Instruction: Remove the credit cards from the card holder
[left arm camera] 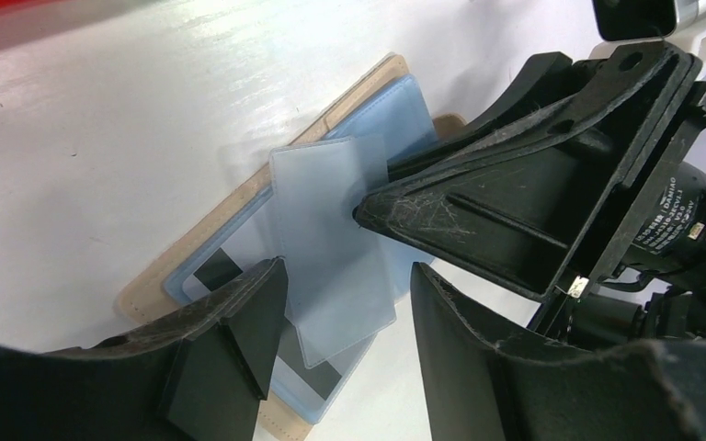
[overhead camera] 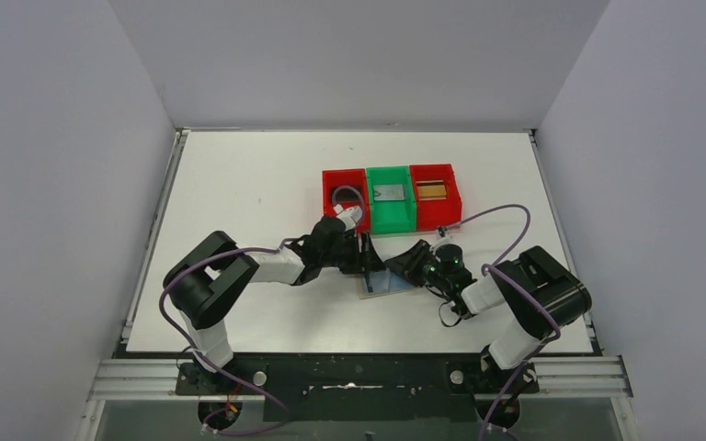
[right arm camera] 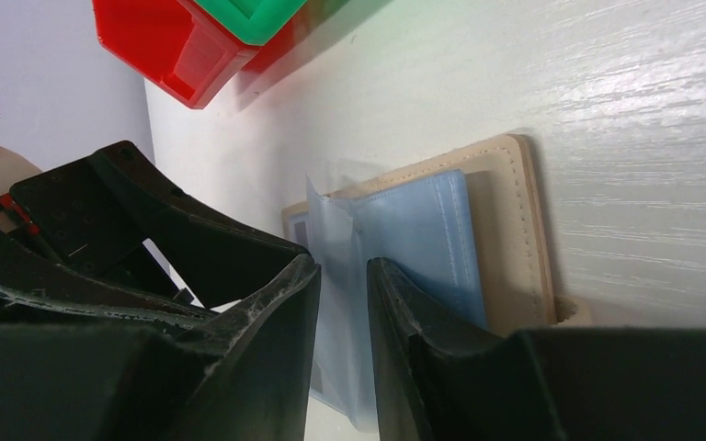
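Note:
The card holder (overhead camera: 388, 283) lies open on the table, with a beige rim (left arm camera: 147, 294) and a light blue lining (right arm camera: 423, 230). One of its clear sleeves (left arm camera: 331, 248) is lifted off the lining. A card with a dark stripe (left arm camera: 216, 269) shows through the pocket under it. My left gripper (left arm camera: 349, 294) is open, with its fingers either side of the sleeve's lower end and holding nothing. My right gripper (right arm camera: 343, 276) comes from the other side. Its jaws are a narrow gap apart, and the raised sleeve (right arm camera: 331, 220) stands between them. A grey card (overhead camera: 388, 193) and a gold card (overhead camera: 431, 190) lie in bins.
Three bins stand in a row behind the card holder: red (overhead camera: 343, 191), green (overhead camera: 389, 209) and red (overhead camera: 437, 211). The left arm's purple cable loops over the left red bin. The two grippers nearly touch above the card holder. Grey walls enclose the table.

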